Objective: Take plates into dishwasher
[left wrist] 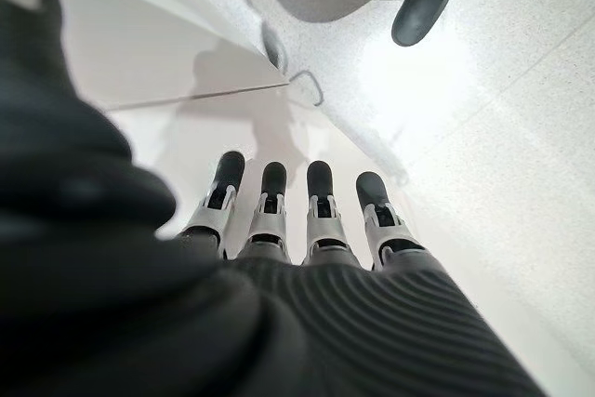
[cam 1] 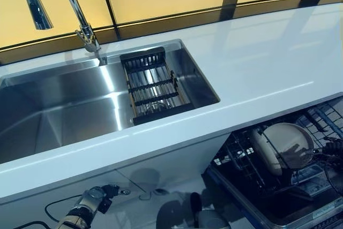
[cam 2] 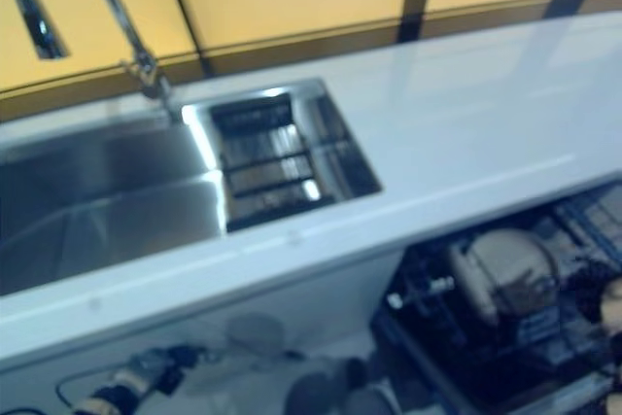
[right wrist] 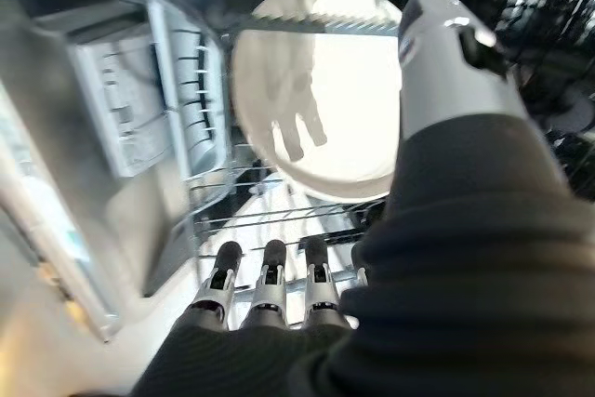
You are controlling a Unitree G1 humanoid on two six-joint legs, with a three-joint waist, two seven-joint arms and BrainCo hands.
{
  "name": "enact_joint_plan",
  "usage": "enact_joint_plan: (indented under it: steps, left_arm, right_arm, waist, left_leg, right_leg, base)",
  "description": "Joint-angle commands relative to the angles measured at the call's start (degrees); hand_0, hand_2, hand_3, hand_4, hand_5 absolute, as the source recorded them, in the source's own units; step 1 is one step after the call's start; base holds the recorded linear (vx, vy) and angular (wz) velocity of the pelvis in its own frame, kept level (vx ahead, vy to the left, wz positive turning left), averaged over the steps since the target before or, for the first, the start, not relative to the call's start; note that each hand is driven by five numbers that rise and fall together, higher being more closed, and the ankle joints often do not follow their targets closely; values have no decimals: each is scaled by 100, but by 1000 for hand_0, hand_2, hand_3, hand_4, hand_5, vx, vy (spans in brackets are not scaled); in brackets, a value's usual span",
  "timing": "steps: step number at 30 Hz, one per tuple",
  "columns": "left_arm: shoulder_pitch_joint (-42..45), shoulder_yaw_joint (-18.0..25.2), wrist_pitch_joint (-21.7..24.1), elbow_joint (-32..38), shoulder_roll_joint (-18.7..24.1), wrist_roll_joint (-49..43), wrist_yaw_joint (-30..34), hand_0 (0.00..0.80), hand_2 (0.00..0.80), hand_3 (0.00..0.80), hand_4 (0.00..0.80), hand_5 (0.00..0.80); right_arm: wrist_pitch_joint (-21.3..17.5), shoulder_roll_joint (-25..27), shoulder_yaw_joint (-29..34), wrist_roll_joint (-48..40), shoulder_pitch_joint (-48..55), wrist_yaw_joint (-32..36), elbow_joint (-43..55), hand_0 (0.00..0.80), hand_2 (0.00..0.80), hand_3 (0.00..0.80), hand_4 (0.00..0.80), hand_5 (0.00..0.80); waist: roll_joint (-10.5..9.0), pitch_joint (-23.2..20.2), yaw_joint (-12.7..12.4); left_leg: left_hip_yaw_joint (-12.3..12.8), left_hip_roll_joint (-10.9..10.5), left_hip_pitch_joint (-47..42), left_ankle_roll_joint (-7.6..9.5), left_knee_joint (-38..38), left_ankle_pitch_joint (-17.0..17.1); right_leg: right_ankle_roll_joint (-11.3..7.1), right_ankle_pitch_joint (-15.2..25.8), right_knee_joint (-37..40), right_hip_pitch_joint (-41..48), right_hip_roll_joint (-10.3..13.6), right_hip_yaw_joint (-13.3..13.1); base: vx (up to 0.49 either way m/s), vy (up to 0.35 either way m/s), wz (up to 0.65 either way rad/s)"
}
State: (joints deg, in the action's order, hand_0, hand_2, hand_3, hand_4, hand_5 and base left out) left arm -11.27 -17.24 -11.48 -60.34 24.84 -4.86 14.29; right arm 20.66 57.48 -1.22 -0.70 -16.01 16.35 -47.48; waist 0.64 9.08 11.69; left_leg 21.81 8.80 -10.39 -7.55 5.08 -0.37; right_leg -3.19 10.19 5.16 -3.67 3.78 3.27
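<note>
Wrist view alone shows right robot hand (right wrist: pixel 279 299) spread apart above racked plate (right wrist: pixel 321 109).

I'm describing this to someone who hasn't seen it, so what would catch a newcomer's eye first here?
Probably the big steel sink sunk in the white counter, with a dark drainer basket at its right end. Next, the open dishwasher rack at lower right, where white plates stand on edge and the right hand hangs open just beside them.

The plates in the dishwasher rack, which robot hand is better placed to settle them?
The right robot hand: it hangs open over the plates in the rack. The left robot hand is down by the floor, open.
</note>
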Motion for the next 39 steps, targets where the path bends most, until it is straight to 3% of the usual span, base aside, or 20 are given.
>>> enact_joint_plan:
  steps: [1,7,10,13,17,20,23,24,27,28,30,31,32,33,35,39]
  left_arm:
    - [-197,80,227,-251,317,-172,37,0,0,0,0,0]
    - [-35,192,290,-371,429,-295,-11,0,0,0,0,0]
    - [-44,242,207,-552,519,-281,-65,0,0,0,0,0]
    - [-55,275,139,-740,582,-319,-111,0,0,0,0,0]
    - [72,412,239,-1066,688,-262,-283,0,0,0,0,0]
    - [-93,454,369,-1044,801,-191,-327,0,0,0,0,0]
    - [-321,493,555,-1051,850,-27,-361,0,0,0,0,0]
    - [-458,440,535,-1022,864,92,-377,0,0,0,0,0]
    - [-839,357,399,-903,923,266,-406,0,0,0,0,0]
    - [-999,295,254,-885,946,253,-348,0,0,0,0,0]
    - [-1096,208,70,-910,939,310,-308,0,0,0,0,0]
    - [-1150,140,58,-984,942,330,-288,0,0,0,0,0]
    - [-1305,89,57,-1146,942,264,-245,0,0,0,0,0]
    - [-1321,82,48,-1175,939,261,-256,0,0,0,0,0]
    - [-1184,92,-72,-1309,932,319,-409,0,0,0,0,0]
    - [-852,244,-60,-1429,973,250,-429,0,0,0,0,0]
  right_arm:
    - [-99,200,33,-48,31,72,191,0,0,0,0,0]
    - [1,299,316,-155,379,167,460,0,0,0,0,0]
    - [76,399,582,-306,467,-89,265,0,0,0,0,0]
    - [185,349,826,-776,595,-479,-22,0,0,0,0,0]
    - [309,221,1237,-1058,740,-1242,-807,0,0,0,0,0]
    - [230,144,1497,-1304,840,-1623,-1339,0,0,0,0,0]
    - [228,156,1689,-1300,910,-1690,-1793,0,0,0,0,0]
    - [111,116,1742,-1306,984,-1664,-1970,0,0,0,0,0]
    - [131,19,1702,-1219,1091,-1598,-2288,0,0,0,0,0]
    - [143,-32,1661,-1330,1061,-1573,-2373,0,0,0,0,0]
    - [245,-42,1572,-1324,968,-1708,-2406,0,0,0,0,0]
    - [274,-35,1524,-1351,905,-1766,-2462,0,0,0,0,0]
    - [389,14,1466,-1426,683,-1984,-2592,0,0,0,0,0]
    - [425,15,1440,-1447,632,-2036,-2618,0,0,0,0,0]
    - [494,-48,1277,-1380,417,-2270,-2781,0,0,0,0,0]
    - [564,-84,1218,-1371,342,-2159,-2798,0,0,0,0,0]
  waist:
    - [-366,-168,52]
    - [-432,-233,95]
    - [-426,-181,100]
    - [-397,-133,48]
    - [-358,-89,-75]
    - [-370,94,-178]
    - [-380,160,-67]
    - [-383,186,6]
    - [-337,217,191]
    - [-314,244,273]
    - [-212,290,350]
    - [-153,321,411]
    - [-108,413,529]
    - [-91,435,525]
    - [-149,459,379]
    - [-181,296,226]
  left_leg:
    - [-120,148,-42,69,-8,60]
    - [-36,130,-198,124,-8,-11]
    - [-51,222,-210,115,-36,6]
    - [-181,328,-134,89,-9,99]
    - [-376,550,122,-94,-8,433]
    - [-395,518,336,-151,-53,539]
    - [-146,447,175,-131,-851,305]
    - [-242,356,140,-65,-1460,145]
    - [-491,110,46,42,-2185,-172]
    - [-602,-85,-70,113,-2123,-384]
    - [-603,-203,-220,243,-1819,-763]
    - [-533,-188,-305,310,-1612,-1059]
    - [-224,-119,-435,415,-1267,-1315]
    - [-222,-135,-444,433,-1202,-1335]
    - [-364,-431,-405,528,-1031,-1357]
    - [-454,-614,-462,645,-1190,-1546]
  right_leg:
    - [-588,-379,-16,388,298,-196]
    - [-565,-364,-50,373,289,-288]
    - [-480,-471,-181,364,177,-271]
    - [-408,-647,-376,343,64,-195]
    - [-310,-697,-246,509,-97,112]
    - [-301,-664,-193,516,-85,248]
    - [-89,-565,-324,186,29,520]
    - [22,-518,-404,-4,36,591]
    - [115,-432,-593,-526,-9,548]
    - [70,-327,-667,-816,14,502]
    - [-10,-289,-875,-1124,-19,424]
    - [-98,-299,-936,-1290,-20,385]
    - [-274,-112,-1095,-1687,142,448]
    - [-317,-84,-1136,-1736,171,470]
    - [-498,155,-1140,-1759,359,650]
    - [-494,172,-917,-1527,356,745]
  base:
    - [73,-62,-6]
    - [55,-123,-13]
    - [10,-206,-7]
    - [20,-219,-1]
    - [52,-231,12]
    - [-193,-111,27]
    - [-352,-2,14]
    - [-360,-25,29]
    - [-442,-35,40]
    - [-412,10,18]
    - [-390,113,14]
    - [-642,229,26]
    - [-497,184,19]
    - [-689,138,41]
    - [-493,55,43]
    - [-252,61,8]
